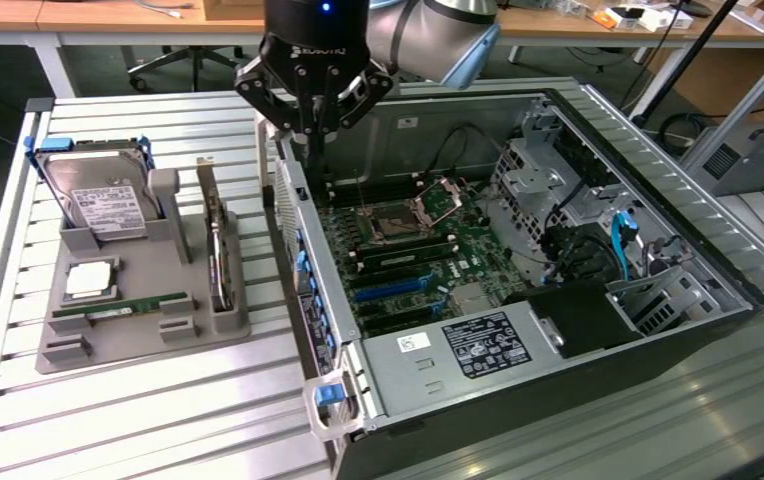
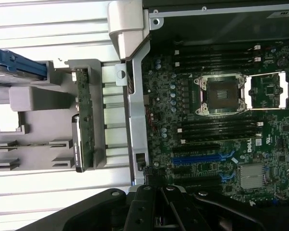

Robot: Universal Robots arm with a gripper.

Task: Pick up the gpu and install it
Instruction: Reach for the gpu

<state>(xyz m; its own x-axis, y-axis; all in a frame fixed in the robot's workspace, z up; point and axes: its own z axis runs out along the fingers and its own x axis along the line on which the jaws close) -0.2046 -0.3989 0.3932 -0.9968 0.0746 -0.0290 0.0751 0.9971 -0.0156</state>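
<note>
The black two-finger gripper hangs clenched and empty above the left wall of the open black computer case. The gpu, a thin dark card with a silver bracket, stands on its edge in the grey plastic holder, lower and toward the exterior view's left of the gripper. Its long axis runs parallel to that wall, and only a narrow strip of the slatted metal table separates them

Hard drive, RAM stick, open computer case

I see a green motherboard with blue slots, a grey tray, and a seemingly dark card.
</note>
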